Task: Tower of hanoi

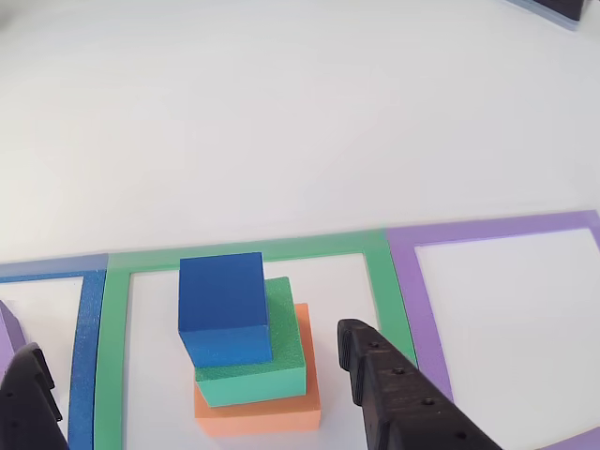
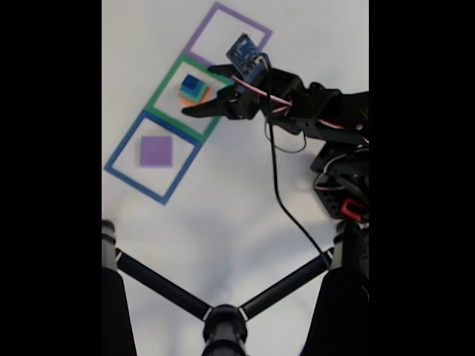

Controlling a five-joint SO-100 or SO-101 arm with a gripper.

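Stack: three blocks sit one on top of the other inside the green square frame (image 1: 116,356) in the other view. The orange block (image 1: 272,412) is at the bottom, the green block (image 1: 281,361) is in the middle, and the blue cube (image 1: 223,305) is on top.
Blue cube: it sits a bit toward the left and back of the green block, turned a little.
Gripper: the black gripper (image 1: 192,375) is wide open and holds nothing. One finger (image 1: 394,389) is to the right of the stack and the other finger (image 1: 28,398) is far to the left. Neither one touches the blocks.
Frames: a blue square frame (image 1: 89,347) is on the left, the green one is in the middle, and a purple square frame (image 1: 422,309) is on the right. They touch side by side.
Fixed view: the arm (image 2: 319,111) reaches over the white table (image 2: 223,200) to the stack (image 2: 194,89). A flat purple block (image 2: 156,150) lies inside the blue frame (image 2: 119,174).
Stand: black tripod legs (image 2: 163,285) show at the bottom of the fixed view.
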